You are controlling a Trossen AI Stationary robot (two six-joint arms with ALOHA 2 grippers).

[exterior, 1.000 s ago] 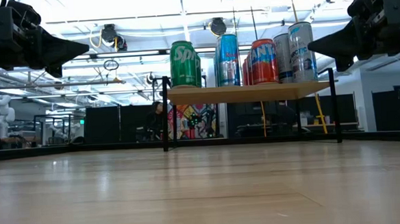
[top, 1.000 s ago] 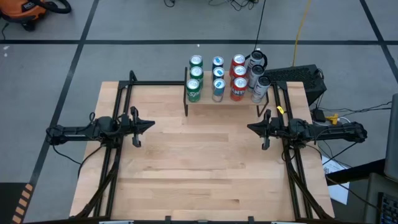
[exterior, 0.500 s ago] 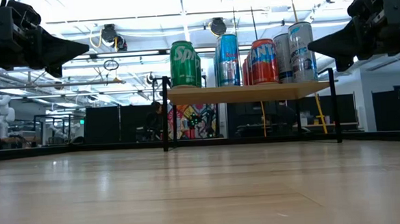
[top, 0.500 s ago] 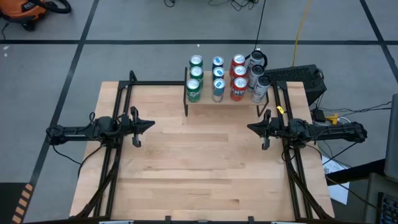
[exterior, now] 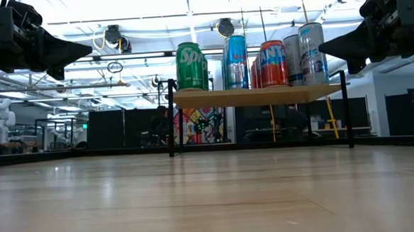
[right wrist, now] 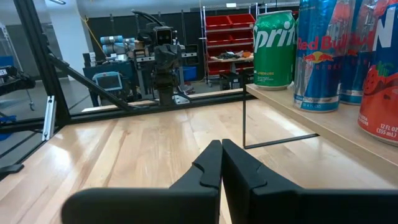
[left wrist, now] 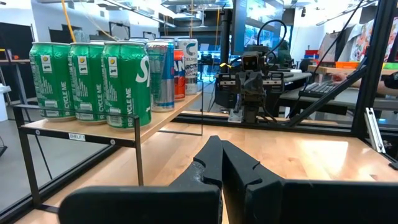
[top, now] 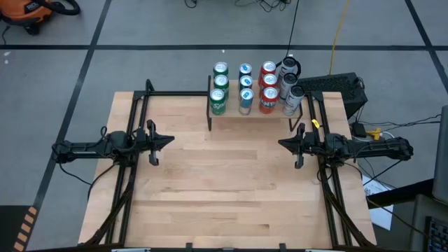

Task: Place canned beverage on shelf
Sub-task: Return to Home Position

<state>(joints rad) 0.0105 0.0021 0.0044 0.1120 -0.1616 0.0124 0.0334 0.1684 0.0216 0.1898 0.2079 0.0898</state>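
Observation:
The shelf [top: 238, 112], a small light-wood board on thin black legs, stands at the table's far edge. On it stand rows of cans: green cans [top: 219, 85], blue-silver cans [top: 245, 87], red cans [top: 269, 87] and silver cans [top: 290, 80]. They also show in the low view [exterior: 250, 60]. My left gripper [top: 170, 140] is shut and empty at the table's left, raised above it. My right gripper [top: 281, 144] is shut and empty at the table's right, raised above it. Each points toward the table's middle.
Black metal frame rails [top: 133, 175] run along both sides of the table under the arms. Bare tabletop [top: 224, 182] lies between the two grippers and in front of the shelf. A dark box with cables [top: 343, 87] sits beyond the table's far right corner.

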